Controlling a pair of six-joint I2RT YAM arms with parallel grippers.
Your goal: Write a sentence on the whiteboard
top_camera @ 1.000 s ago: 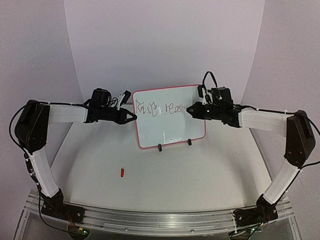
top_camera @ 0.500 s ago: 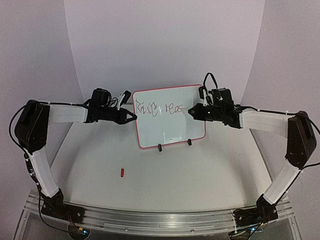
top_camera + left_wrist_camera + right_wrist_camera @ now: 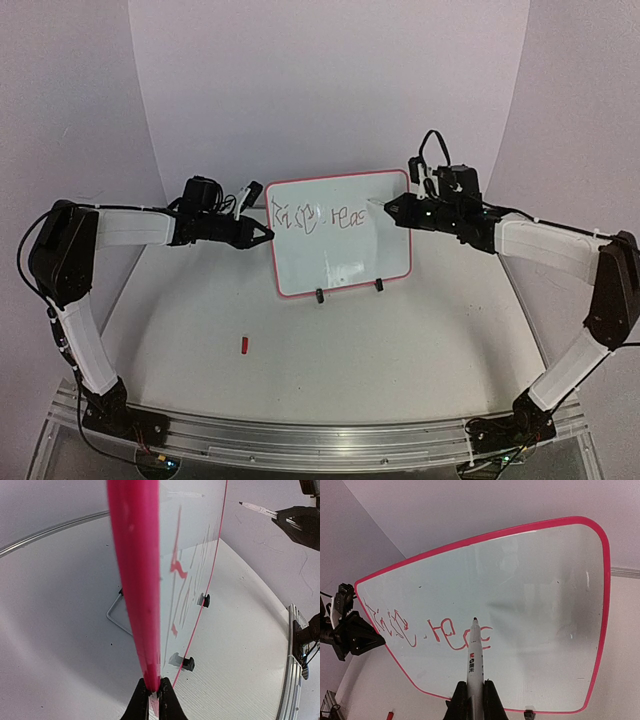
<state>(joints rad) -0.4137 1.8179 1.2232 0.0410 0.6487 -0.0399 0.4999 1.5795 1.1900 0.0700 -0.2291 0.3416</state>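
Steadying whiteboard point(image 3: 340, 265), upright mid-table on clip feet point(image 3: 320, 295): left gripper point(image 3: 268, 233) pinches its left frame edge. Right gripper point(image 3: 388, 209) clenches marker point(image 3: 475, 655), tip just off the surface beside the unfinished sentence point(image 3: 318, 217), likely poised for next letter.

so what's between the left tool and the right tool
The whiteboard, with the sentence on it. The left tool clamps its edge; the right tool aims a marker at it. Top view shows this.
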